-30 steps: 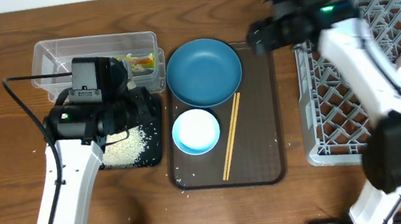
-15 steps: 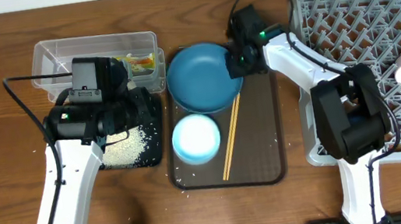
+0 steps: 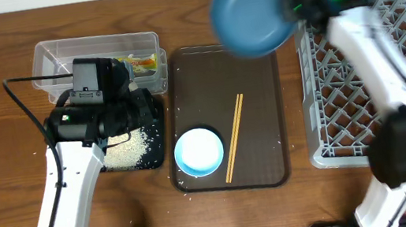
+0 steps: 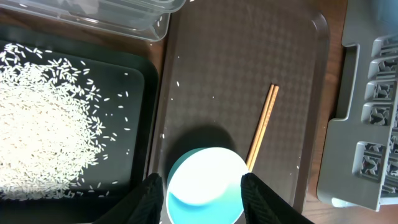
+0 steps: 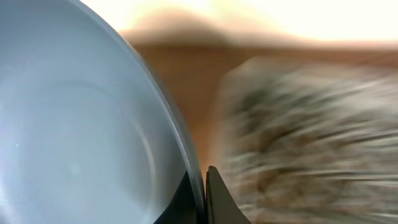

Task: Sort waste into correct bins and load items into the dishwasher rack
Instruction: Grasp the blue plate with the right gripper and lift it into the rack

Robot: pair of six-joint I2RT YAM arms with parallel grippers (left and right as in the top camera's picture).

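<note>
now the big bowl is off the tray and in the air. half a second ago it sat at the tray's far end with the right gripper at its rim. it hangs blurred above the tray's far right corner, just beside the near edge of the rack, not yet over the lattice. so the pick looks done and the carry is under way. what remains for this item, as i judge it, is to bring it across and set it among the pegs.

the right fingers are pinched shut on the bowl's rim, one inside and one outside the wall. the left gripper hangs partly open and empty, above the seam between the black tray of rice and the brown tray.

the bowl's mouth faces up at the overhead camera, roughly level as far as the blur lets me tell. it is round, so it has no long axis, and the grip is on its rack side.

the small bowl now sits a little nearer the tray's front edge than before. the chopsticks lie where they were, with their long axis running front to back and the far ends leaning slightly right.
</note>
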